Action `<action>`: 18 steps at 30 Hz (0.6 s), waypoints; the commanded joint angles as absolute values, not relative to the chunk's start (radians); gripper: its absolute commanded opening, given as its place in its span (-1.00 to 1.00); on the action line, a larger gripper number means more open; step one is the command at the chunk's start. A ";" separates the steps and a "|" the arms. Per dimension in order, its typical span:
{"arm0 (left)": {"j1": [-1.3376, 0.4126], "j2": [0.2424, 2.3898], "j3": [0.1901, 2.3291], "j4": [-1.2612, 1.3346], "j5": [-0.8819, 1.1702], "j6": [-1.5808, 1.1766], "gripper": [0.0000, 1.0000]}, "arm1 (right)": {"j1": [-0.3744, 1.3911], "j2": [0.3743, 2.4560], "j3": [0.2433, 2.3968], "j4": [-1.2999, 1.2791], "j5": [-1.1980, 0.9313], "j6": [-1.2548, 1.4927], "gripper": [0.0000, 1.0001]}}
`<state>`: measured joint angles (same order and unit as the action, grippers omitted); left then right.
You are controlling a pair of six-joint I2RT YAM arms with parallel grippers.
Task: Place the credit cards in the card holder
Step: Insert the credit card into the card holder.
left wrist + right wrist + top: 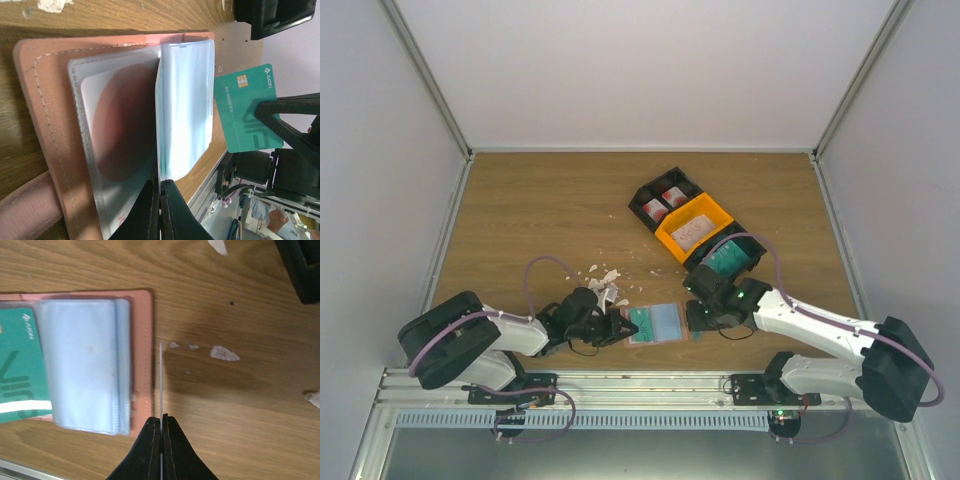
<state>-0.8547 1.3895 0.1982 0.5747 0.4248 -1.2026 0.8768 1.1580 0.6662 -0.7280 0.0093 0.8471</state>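
The salmon-pink card holder [665, 341] lies open near the table's front edge, its clear plastic sleeves [182, 100] fanned out. My left gripper [623, 326] is at its left end, shut on one sleeve [160, 185] and holding it upright. My right gripper [696, 318] is just past the holder's right edge [146, 340], shut on a teal-green credit card [247, 110]. That card shows edge-on in the right wrist view [161, 380], standing above the wood. Another teal card [15, 365] lies in the holder's left half [642, 320].
A row of bins stands at the back right: a black one [660, 205] with white-and-red cards, an orange one [692, 228] with a white card, a black one [728, 258] with teal cards. White crumbs [603, 278] lie behind the left gripper.
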 commanded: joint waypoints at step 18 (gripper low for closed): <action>-0.869 1.316 0.156 0.717 0.368 -1.202 -1.00 | 0.909 1.161 0.631 -0.751 -0.028 0.875 -0.99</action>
<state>-0.8616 1.3087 0.1623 0.6586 0.3943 -1.2148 0.8932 1.1576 0.6598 -0.7582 0.0090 0.8654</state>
